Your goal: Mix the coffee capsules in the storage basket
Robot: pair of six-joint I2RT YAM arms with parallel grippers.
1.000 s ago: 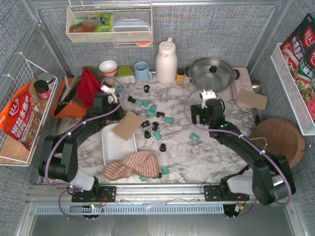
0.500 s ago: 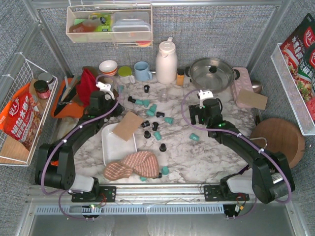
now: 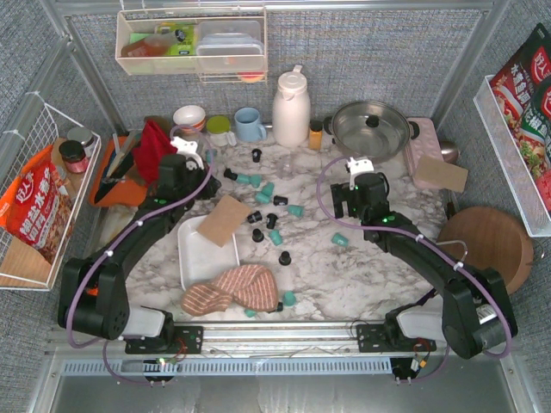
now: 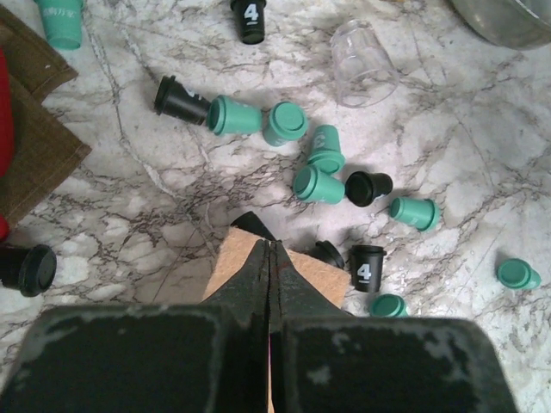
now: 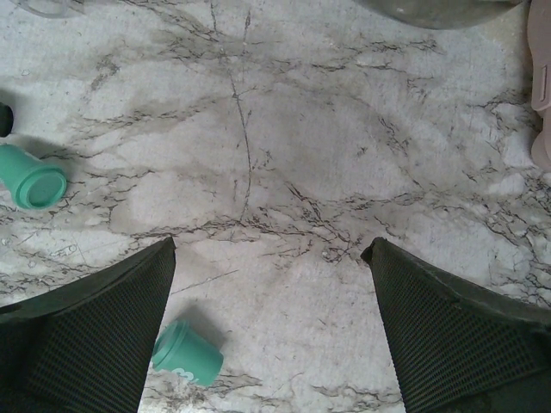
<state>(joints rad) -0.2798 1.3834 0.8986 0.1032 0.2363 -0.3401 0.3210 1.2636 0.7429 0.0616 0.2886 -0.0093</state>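
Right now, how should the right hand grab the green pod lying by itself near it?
I'd come straight down with the right hand, already open, and pinch the green pod across its round middle. It lies on its side on the marble table with bare space around, so nothing blocks the pinch.

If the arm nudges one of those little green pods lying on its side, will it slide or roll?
Probably roll: the teal capsule lies on its side, round and tapered, so it would likely curve rather than go straight. The marble-look table seems smooth, offering little grip. It looks small, so probably light.
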